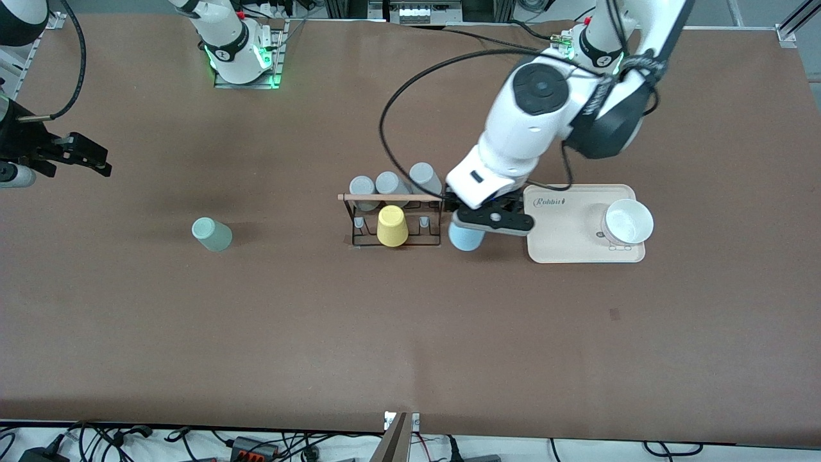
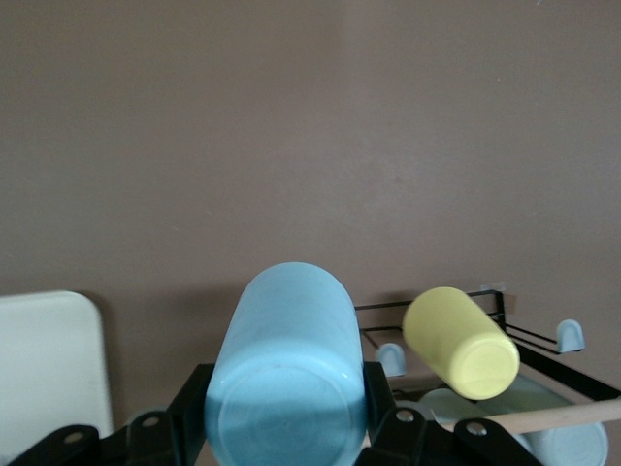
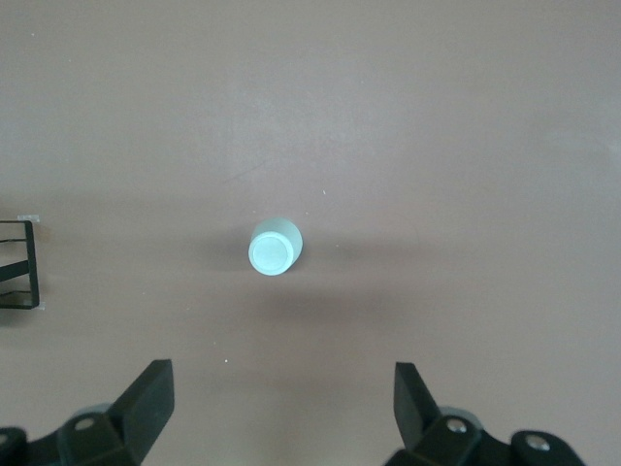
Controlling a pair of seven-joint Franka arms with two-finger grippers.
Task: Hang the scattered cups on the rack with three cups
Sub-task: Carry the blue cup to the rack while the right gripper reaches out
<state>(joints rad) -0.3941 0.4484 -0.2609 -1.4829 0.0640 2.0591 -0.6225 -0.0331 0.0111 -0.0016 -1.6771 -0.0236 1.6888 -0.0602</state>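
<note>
The light blue cup [image 1: 467, 237] [image 2: 286, 369] sits between the rack and the tray, with my left gripper [image 1: 490, 221] [image 2: 283, 400] shut on it, one black finger on each side. The black wire rack [image 1: 394, 239] [image 2: 543, 340] with its wooden rod [image 1: 385, 197] [image 2: 568, 416] stands right beside it, holding a yellow cup [image 1: 392, 226] [image 2: 461, 340] and three grey cups [image 1: 388, 184]. The mint-green cup [image 1: 211, 234] [image 3: 275, 247] stands alone on the table toward the right arm's end. My right gripper [image 1: 86, 157] [image 3: 283, 388] waits open in the air, holding nothing.
A beige tray [image 1: 564, 244] [image 2: 49, 359] with a white bowl [image 1: 627, 221] lies beside the blue cup, toward the left arm's end. A corner of the rack [image 3: 19, 262] shows in the right wrist view. Bare brown table surrounds the mint-green cup.
</note>
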